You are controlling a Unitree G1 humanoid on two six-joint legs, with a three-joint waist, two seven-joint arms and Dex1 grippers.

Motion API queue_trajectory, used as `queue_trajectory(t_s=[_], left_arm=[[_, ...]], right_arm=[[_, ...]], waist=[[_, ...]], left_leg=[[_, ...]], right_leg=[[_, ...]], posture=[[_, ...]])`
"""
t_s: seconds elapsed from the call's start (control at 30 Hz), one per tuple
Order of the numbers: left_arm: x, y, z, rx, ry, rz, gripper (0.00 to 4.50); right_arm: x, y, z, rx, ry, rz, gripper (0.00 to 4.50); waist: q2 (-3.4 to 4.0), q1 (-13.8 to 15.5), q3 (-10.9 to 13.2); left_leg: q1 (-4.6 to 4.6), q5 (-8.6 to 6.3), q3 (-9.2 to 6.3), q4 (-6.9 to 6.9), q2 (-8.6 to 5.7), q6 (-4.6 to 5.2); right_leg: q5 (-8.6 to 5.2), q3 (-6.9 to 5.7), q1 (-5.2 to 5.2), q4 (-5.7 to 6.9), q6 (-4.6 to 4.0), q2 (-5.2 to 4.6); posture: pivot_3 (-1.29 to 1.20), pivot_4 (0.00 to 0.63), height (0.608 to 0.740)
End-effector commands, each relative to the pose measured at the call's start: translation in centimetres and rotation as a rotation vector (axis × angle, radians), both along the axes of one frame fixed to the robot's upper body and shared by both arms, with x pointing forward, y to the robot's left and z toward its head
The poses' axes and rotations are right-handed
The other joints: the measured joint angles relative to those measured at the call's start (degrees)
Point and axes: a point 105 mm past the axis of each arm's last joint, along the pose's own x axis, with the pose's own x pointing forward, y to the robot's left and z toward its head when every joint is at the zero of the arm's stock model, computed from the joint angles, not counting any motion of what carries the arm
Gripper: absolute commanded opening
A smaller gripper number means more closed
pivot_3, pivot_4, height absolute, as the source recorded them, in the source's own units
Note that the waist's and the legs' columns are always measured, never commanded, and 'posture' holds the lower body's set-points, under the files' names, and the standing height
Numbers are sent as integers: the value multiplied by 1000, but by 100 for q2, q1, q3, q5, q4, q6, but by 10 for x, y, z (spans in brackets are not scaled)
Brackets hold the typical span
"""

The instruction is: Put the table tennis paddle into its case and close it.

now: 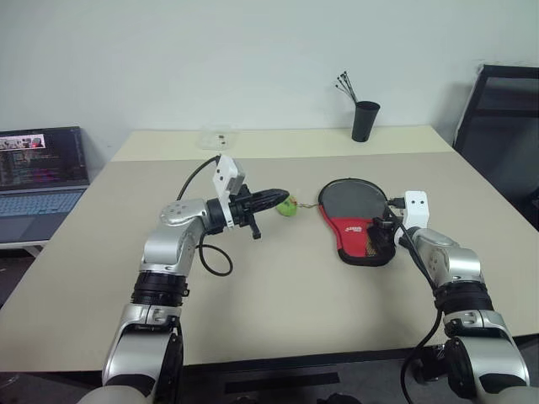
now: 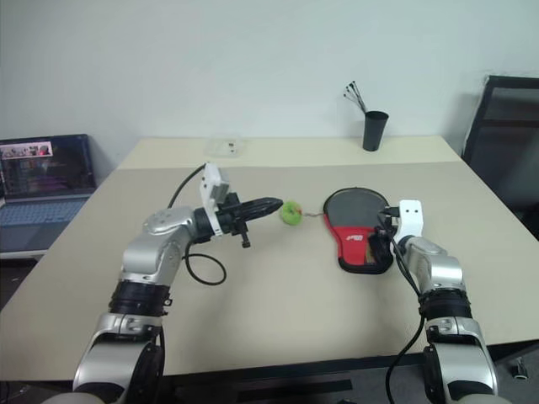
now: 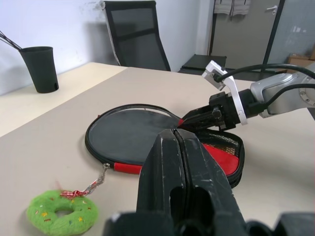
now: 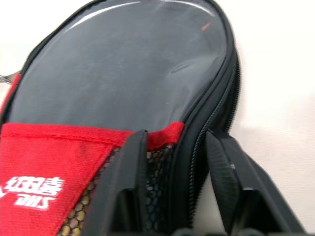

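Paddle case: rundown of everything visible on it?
The flat, paddle-shaped black fabric case lies on the beige table, round end toward the far side. Its round part has a glossy dark panel; the handle end carries a red panel with white logo and mesh pocket. A zipper runs round the rim, and a chain links the pull to a green plush ring charm on the table beside it. The right gripper straddles the zippered edge at the handle end, fingers apart.
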Motion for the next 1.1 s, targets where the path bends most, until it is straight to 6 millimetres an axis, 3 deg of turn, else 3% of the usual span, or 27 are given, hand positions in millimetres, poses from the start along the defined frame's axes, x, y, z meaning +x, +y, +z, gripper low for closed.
queue_trajectory(t_s=[0.03,0.27,0.37,0.53,0.83,1.1], left_arm=[[-6,0,14,0,-58,-10,0],[-7,1,13,7,-58,-9,0],[-7,1,12,8,-57,-9,0],[-7,0,12,9,-57,-10,0],[-7,0,11,14,-60,-12,0],[-7,4,10,27,-61,-5,0]], right_arm=[[-1,-11,13,-22,-39,-5,1723],[-7,-17,7,-9,-1,49,1723],[-7,-17,8,8,4,54,2304],[-7,-14,1,-2,26,55,3983],[-4,-12,-11,-16,83,88,3983],[-4,9,-24,-37,143,205,3983]], waist=[[0,0,0],[0,1,0],[0,0,0],[0,0,0],[0,-5,0],[0,-28,-1]], left_leg=[[0,0,0,0,0,0],[0,0,0,0,-1,0],[0,0,0,0,-1,0],[0,0,0,0,-1,0],[5,0,2,2,-2,0],[17,0,6,1,-2,0]], right_leg=[[0,0,0,0,0,0],[0,-1,0,0,0,0],[0,-1,0,0,0,1],[0,-1,0,0,0,1],[1,1,4,1,1,2],[4,6,7,2,-3,23]], posture=[[0,150,740],[0,150,740],[0,150,740],[0,150,740],[0,150,740],[0,150,740]])
